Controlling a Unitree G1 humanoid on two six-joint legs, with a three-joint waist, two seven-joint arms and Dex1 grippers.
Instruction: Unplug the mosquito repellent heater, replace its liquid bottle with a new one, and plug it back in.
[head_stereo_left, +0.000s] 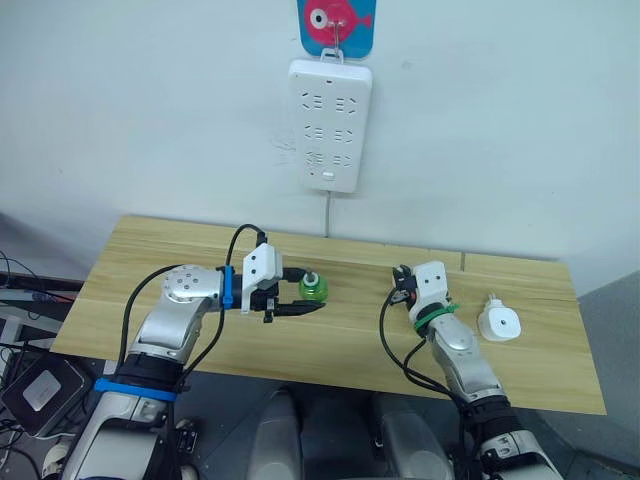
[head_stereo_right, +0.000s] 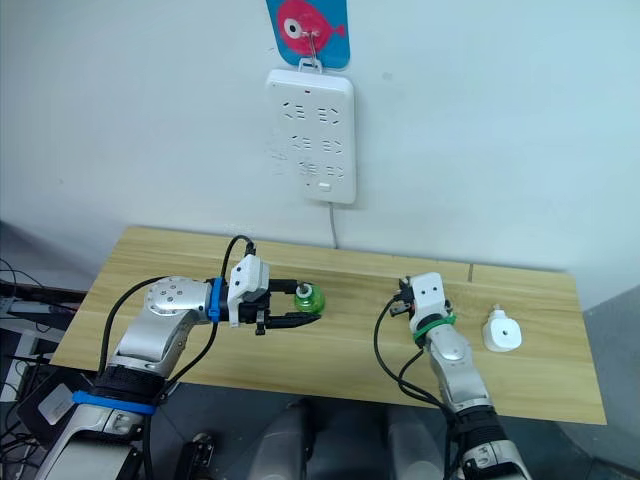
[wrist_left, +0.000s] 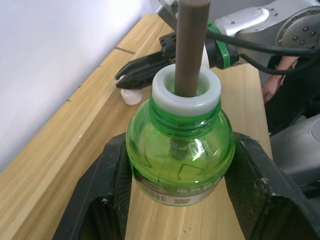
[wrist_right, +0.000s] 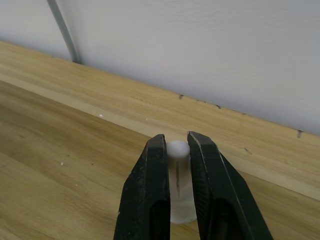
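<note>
I see the mosquito repellent heater (head_stereo_left: 499, 323) lying on the wooden table (head_stereo_left: 150, 260), unplugged, on the robot's right of everything else there and well below the power strip (head_stereo_left: 329, 124). That strip hangs on the wall under a blue and pink fish hook (head_stereo_left: 335, 22), its sockets empty and its cord (head_stereo_left: 328, 212) dropping behind the table's far edge.

Toward the robot's left of the heater, just beside it but not touching, my right gripper (wrist_right: 176, 150) hovers low over the table. Its fingers are nearly together, pinched on a small white cap (wrist_right: 178, 172) that stands between them in the right wrist view.

Further left from the heater, about under the strip, the green liquid bottle (wrist_left: 180, 150) is held up above the table in my left gripper. It is clear green with a white collar and a brown wick (wrist_left: 191, 47) rising from its neck. My left gripper (head_stereo_left: 303, 297) reaches in from the left with its fingers spread wide either side of the bottle's body; in the left wrist view the pads (wrist_left: 107, 195) lie right against the bottle.
</note>
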